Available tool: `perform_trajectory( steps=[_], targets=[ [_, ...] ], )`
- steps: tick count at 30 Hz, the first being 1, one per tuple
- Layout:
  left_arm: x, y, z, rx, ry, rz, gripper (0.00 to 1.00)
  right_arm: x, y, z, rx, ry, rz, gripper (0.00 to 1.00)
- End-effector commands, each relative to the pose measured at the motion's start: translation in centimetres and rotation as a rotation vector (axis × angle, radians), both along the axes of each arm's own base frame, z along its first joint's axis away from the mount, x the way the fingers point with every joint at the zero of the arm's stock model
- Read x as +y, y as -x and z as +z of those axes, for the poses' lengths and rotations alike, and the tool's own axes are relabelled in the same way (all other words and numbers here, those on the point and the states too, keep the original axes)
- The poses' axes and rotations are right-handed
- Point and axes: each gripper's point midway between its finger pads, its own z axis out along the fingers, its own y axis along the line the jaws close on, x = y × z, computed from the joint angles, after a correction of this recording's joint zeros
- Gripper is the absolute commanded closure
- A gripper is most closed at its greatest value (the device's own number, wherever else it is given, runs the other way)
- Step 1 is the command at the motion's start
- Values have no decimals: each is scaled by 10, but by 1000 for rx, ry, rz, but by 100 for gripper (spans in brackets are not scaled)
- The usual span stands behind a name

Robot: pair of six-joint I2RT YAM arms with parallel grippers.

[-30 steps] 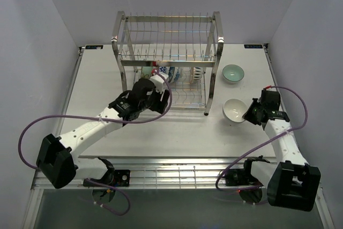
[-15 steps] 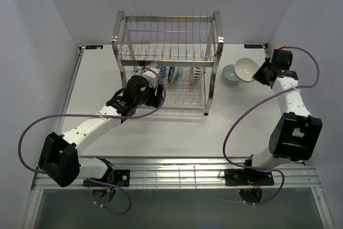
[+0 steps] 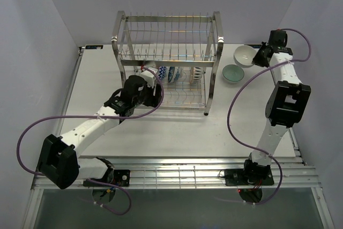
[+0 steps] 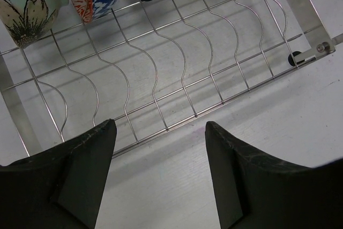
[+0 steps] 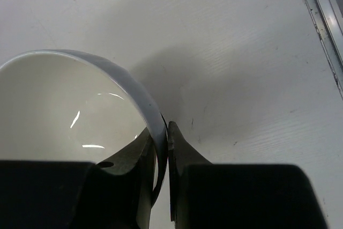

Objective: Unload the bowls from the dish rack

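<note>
White table (image 3: 161,132), steel dish rack (image 3: 168,61) standing on it, left gripper (image 4: 161,132) spread wide and empty at the rack's front, right gripper (image 5: 163,130) right of the rack pinching a white bowl (image 3: 244,55) by its rim, patterned bowls (image 3: 172,73) upright in the rack's lower tier, mint-green bowl (image 3: 233,73) just right of the rack.

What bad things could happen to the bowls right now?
The right gripper pinches the white bowl only by its thin rim, so it might slip and crack on the table. The green bowl sits close by, so the two could clink. The left gripper is open right at the dish rack, so a finger might snag a wire.
</note>
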Motion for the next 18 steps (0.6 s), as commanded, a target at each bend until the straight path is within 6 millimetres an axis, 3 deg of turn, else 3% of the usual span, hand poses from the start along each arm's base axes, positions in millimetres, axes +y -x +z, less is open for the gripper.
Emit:
perform_trajectory(
  steps=[1, 9, 18],
  targets=[
    [-1, -2, 29, -73, 57, -9, 22, 14, -10, 23, -39, 12, 82, 92],
    [-3, -2, 28, -61, 70, -27, 22, 34, -11, -5, 44, 38, 164, 92],
    [-2, -6, 23, -43, 73, -28, 22, 36, -11, -26, 93, 60, 167, 92]
  ],
)
